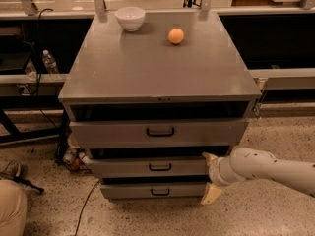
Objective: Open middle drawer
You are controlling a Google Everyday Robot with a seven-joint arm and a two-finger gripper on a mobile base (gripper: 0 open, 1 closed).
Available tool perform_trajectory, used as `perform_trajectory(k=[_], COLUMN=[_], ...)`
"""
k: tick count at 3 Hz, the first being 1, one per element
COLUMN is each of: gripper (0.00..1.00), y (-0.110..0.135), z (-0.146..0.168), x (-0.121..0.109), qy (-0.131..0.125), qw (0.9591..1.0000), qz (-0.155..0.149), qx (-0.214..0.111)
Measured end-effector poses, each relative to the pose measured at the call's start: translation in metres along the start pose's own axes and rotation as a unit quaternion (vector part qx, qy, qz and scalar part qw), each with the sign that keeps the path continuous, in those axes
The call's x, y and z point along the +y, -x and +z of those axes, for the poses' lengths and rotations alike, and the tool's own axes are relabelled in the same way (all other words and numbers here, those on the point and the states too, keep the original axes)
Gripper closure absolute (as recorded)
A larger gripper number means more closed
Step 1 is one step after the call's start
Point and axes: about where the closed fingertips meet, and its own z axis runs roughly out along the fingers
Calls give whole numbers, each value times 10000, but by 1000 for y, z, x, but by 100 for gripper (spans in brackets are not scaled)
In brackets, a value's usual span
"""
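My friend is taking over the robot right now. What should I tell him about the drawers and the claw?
Gripper: jaws open, holding nothing. It sits low at the right end of the middle drawer, to the right of that drawer's handle.
Middle drawer: looks shut, handle not gripped.
On the cabinet top: a white bowl and an orange round thing, both near the back.
Done: the gripper is at drawer height.
Left: slide the gripper left to the handle, close on it, then pull the drawer straight out.
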Motion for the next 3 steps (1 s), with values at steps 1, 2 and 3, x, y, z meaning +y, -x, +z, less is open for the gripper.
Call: perform_trajectory(k=[1, 2, 3], gripper=[0, 0, 0], y=[9, 17, 23], z=[26, 41, 59], x=[-16, -29, -38], qy=[-66, -137, -100], qw=[9996, 9993, 9991], qz=[-247, -332, -358], qx=[-73, -129, -185])
